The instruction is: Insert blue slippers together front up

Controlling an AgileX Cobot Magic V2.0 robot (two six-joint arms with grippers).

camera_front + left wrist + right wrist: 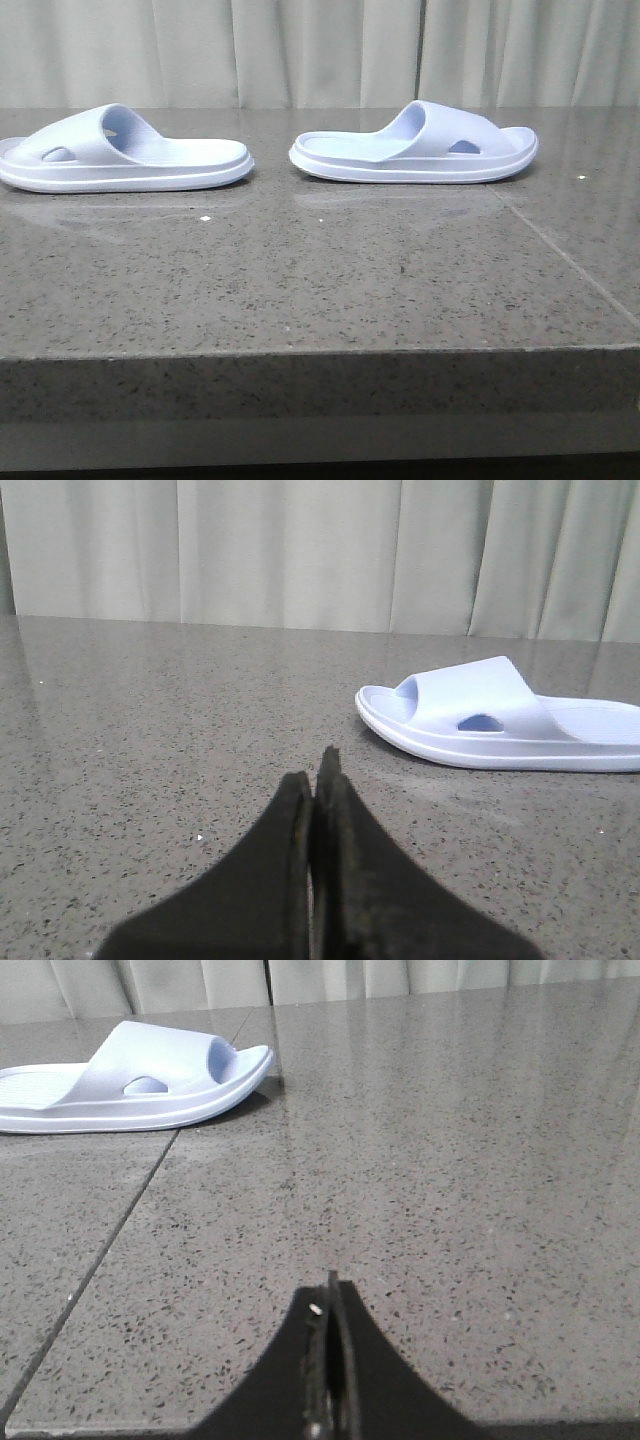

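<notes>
Slippers [270, 155] flat, heels facing, well apart on stone table [300, 290]; curtain [320, 50] behind.

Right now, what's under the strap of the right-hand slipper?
Under the right slipper's strap only empty footbed shows, with light through the side hole. The toe end beneath the strap is hidden.

Two blue slippers lay on one grey stone table [300, 290]: one slipper [125, 155] at upper left, the other slipper [415, 147] at upper right.
</notes>
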